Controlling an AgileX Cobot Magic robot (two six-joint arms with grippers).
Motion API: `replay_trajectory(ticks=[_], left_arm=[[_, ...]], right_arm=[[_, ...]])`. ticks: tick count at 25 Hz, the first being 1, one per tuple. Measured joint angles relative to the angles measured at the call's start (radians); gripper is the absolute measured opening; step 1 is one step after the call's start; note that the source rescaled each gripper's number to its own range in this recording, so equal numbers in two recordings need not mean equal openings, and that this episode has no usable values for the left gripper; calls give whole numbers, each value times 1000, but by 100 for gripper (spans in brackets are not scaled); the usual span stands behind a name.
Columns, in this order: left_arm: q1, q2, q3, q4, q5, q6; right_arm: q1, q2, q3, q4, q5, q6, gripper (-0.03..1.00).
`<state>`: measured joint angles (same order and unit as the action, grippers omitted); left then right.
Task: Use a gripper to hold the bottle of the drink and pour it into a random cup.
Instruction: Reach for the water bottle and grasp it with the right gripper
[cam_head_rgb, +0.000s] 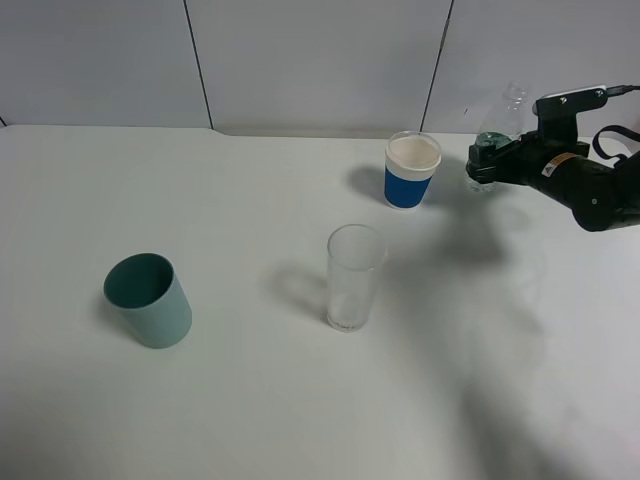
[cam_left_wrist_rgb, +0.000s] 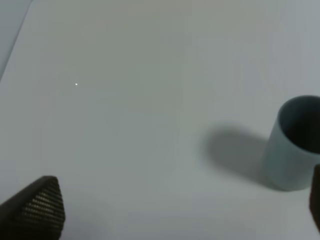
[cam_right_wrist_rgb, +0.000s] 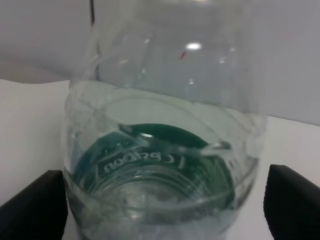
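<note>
Exterior high view: the right gripper (cam_head_rgb: 483, 160) clamps the bottle (cam_head_rgb: 503, 118) near the back edge of the table (cam_head_rgb: 250, 420), on the right. The bottle's long axis is nearly upright, with the neck tilted up and to the right. Bare table separates it from the clear glass (cam_head_rgb: 354, 278). Only the left wrist view shows the left gripper (cam_left_wrist_rgb: 175, 215), which is spread wide near the teal cup (cam_left_wrist_rgb: 295, 145).
</note>
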<state>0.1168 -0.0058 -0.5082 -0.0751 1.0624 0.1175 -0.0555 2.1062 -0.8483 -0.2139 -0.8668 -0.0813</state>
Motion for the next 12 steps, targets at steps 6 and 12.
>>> replay_trajectory(ticks=[6, 12], left_arm=[[0, 0, 0, 0, 0, 0], [0, 0, 0, 0, 0, 0]], right_arm=[[0, 27, -38, -40, 0, 0, 76], [0, 29, -38, -40, -3, 0, 6]])
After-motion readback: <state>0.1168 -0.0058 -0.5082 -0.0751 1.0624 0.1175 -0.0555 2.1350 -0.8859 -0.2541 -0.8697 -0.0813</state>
